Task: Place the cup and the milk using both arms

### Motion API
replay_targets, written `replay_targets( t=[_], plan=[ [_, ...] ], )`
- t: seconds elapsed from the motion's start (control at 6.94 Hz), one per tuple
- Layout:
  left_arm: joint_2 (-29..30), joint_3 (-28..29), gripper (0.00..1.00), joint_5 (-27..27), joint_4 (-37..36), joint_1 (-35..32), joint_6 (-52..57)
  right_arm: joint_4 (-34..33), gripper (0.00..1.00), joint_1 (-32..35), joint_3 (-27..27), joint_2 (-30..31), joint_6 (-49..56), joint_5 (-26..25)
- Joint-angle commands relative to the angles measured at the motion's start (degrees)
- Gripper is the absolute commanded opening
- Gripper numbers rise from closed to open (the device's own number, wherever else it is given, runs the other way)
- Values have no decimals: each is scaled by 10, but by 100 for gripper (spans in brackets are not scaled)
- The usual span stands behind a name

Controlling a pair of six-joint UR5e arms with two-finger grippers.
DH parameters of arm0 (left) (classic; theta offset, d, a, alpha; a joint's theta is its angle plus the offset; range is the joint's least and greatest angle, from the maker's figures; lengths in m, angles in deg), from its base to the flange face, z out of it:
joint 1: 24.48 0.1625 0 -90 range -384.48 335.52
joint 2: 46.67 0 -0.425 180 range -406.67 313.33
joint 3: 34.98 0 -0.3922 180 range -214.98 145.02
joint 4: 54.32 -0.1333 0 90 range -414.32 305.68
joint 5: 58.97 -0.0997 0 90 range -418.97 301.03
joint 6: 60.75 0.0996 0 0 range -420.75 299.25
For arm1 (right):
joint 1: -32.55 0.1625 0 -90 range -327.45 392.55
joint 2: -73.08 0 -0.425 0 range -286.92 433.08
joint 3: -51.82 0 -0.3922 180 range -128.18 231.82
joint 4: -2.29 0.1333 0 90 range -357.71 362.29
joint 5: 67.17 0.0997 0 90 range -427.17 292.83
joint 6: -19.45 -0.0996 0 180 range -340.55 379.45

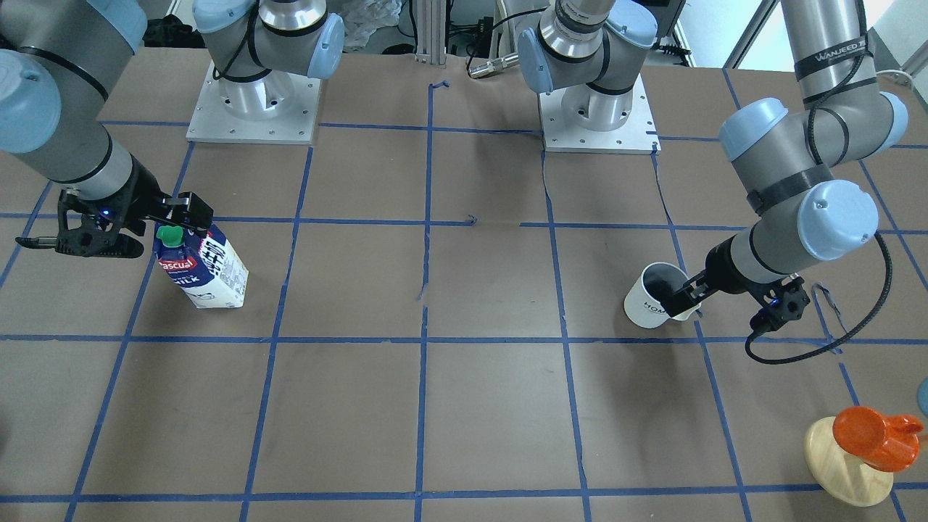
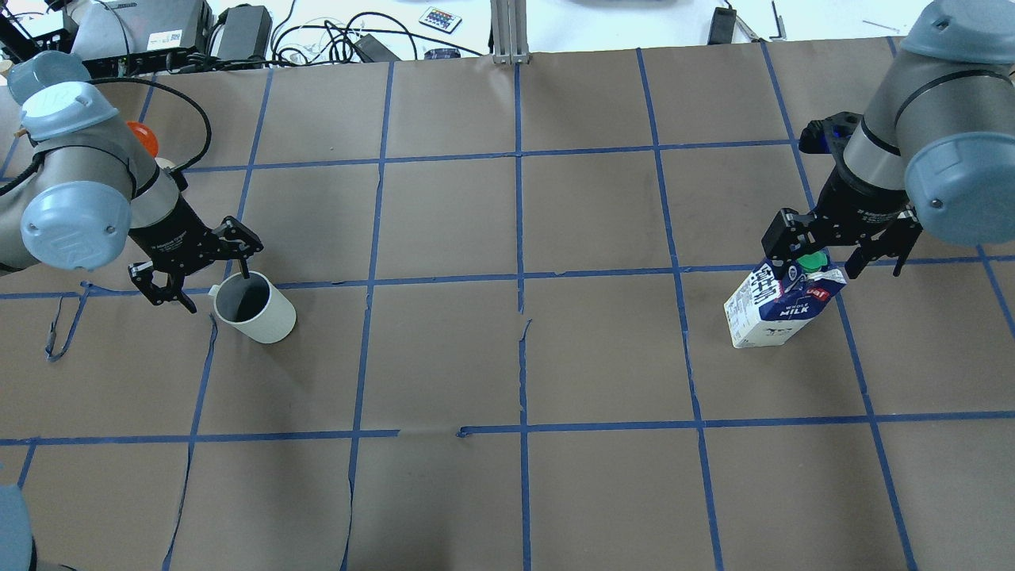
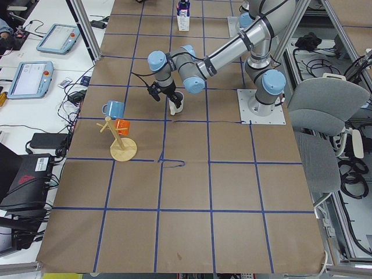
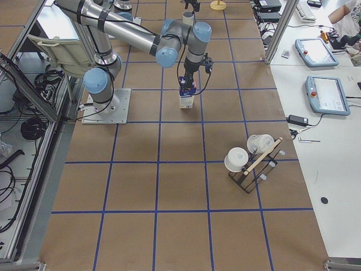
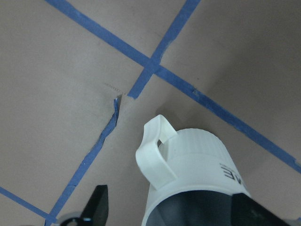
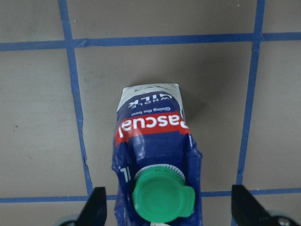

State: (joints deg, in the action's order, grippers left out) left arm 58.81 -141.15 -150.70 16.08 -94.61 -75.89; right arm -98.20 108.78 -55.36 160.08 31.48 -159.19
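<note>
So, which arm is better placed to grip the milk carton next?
The right one. The right gripper, open, hangs over the milk carton, one finger on each side of its top. The left gripper is far across the table, at the cup.

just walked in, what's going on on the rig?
Two arms, one thing each. The left gripper is open at the white ribbed mug, fingers straddling its rim near the handle. The right gripper is open around the top of the dark blue and white milk carton. Both stand on the brown table, neither gripped.
</note>
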Motion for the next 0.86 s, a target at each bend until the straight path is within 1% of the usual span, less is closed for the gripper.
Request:
replay_targets(
  t=[0.0,0.29,0.43,0.58,0.72],
  plan=[
    [-4,2,94,0,3,0,-1,-2,88,1,2,-1,6,11],
    [-18,2,93,0,24,-1,-1,-33,88,1,0,-1,9,10],
    [-19,1,93,0,26,-2,-1,-33,86,1,0,-2,9,10],
    [-19,0,91,0,27,-3,-1,-33,77,1,-1,-3,8,10],
    [-18,-2,88,1,39,-3,-1,-32,59,1,0,-3,7,11]
  ],
)
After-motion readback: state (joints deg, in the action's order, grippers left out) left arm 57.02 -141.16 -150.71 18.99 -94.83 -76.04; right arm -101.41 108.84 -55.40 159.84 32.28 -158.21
